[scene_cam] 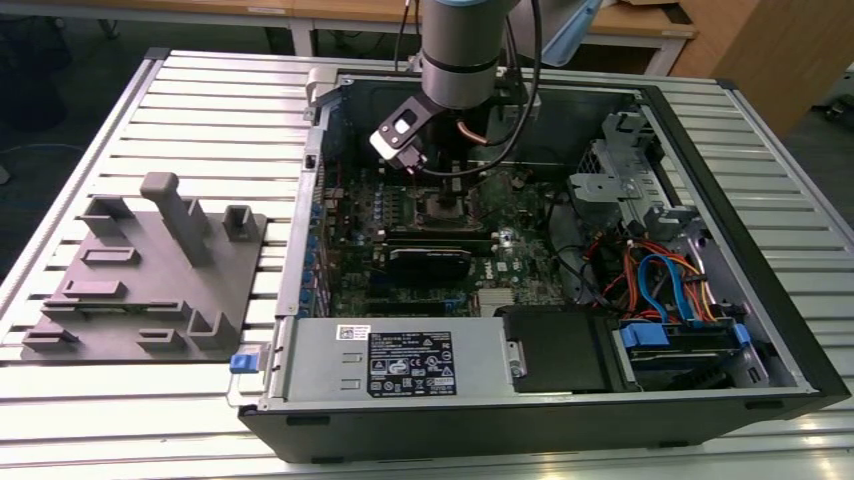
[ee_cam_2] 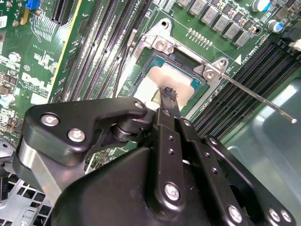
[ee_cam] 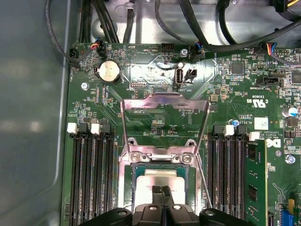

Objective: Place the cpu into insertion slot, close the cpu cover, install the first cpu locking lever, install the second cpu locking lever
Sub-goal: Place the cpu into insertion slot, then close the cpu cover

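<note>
- We see the pincer [ee_cam: 161, 190] clenched. Its two black fingertips are pressed together with nothing gripped between them.
- The tips sit over the middle of the silvery top of the cpu [ee_cam: 160, 175]. We cannot tell whether they touch it.
- Directly under the pincer, the insertion slot [ee_cam: 126, 186] holds the cpu, which lies flat inside the metal rim.
- Just beyond the pincer, the cpu cover [ee_cam: 164, 98] stands open, hinged at the slot's edge. Green board shows through its square window.
- From a corner of the slot, a thin locking lever [ee_cam_2: 263, 101] reaches away from the pincer across the nearby memory slots.
- Long black memory slots [ee_cam: 91, 179] run on both sides of the pincer.
- Farther out, the open computer case [scene_cam: 534, 435] holds the green circuit board [ee_cam: 235, 94] and bundles of cables [scene_cam: 654, 280]. The arm [scene_cam: 461, 50] reaches down into it.
</note>
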`<state>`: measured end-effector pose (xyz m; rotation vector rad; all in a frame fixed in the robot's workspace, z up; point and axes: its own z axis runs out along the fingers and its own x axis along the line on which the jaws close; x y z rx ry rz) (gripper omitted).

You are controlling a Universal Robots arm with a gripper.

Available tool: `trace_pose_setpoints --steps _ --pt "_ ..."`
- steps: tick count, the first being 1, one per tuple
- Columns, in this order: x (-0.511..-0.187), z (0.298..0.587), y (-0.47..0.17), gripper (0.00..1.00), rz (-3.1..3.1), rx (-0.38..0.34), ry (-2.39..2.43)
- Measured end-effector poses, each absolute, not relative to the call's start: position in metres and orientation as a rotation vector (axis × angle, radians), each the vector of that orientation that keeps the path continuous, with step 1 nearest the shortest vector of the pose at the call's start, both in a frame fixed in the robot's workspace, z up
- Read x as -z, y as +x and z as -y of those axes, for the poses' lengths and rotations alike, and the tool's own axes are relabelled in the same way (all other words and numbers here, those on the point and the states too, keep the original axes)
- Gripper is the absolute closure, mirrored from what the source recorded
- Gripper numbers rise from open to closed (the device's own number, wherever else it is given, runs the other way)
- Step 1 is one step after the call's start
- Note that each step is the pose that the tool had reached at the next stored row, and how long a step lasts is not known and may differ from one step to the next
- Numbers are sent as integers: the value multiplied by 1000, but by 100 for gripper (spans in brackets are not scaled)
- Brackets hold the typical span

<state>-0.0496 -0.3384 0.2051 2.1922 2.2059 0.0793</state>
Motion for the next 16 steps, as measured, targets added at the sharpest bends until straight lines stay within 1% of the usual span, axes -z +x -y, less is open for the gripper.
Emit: trace_pose_setpoints --steps 13,16 --pt "-205 338 -49 90 -2206 -79 2192" --pt "-205 338 -45 90 -2210 -69 2198"
